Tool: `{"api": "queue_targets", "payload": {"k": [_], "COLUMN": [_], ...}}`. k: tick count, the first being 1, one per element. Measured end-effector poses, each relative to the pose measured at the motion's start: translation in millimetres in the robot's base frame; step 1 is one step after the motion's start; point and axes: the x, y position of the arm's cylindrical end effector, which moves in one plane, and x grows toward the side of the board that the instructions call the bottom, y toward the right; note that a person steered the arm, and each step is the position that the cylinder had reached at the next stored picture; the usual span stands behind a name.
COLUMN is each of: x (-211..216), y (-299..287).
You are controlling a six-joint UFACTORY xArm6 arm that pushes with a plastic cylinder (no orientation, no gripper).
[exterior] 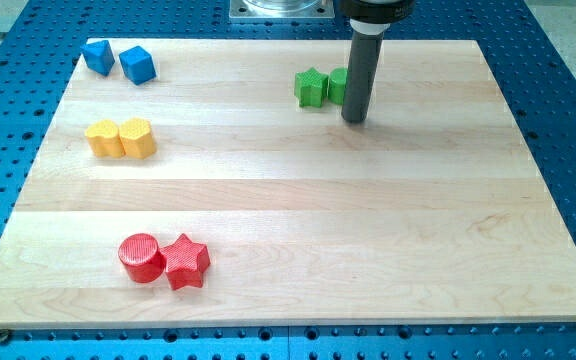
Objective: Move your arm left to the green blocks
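Observation:
A green star block (pixel 310 87) sits near the view's top, right of centre, on the wooden board (pixel 298 220). A second green block (pixel 336 86) stands touching its right side, partly hidden by my rod, but its shape is a cylinder. My tip (pixel 355 120) rests on the board just right of and slightly below this second green block, touching or nearly touching it.
Two blue blocks (pixel 98 56) (pixel 137 65) sit at the top left. Two yellow blocks (pixel 103 139) (pixel 137 138) lie side by side at the left. A red cylinder (pixel 140 257) and a red star (pixel 186 262) lie at the bottom left.

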Motion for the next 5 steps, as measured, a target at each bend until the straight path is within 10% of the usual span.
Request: {"api": "queue_targets", "payload": {"k": [5], "x": [12.9], "y": [-77.4]}}
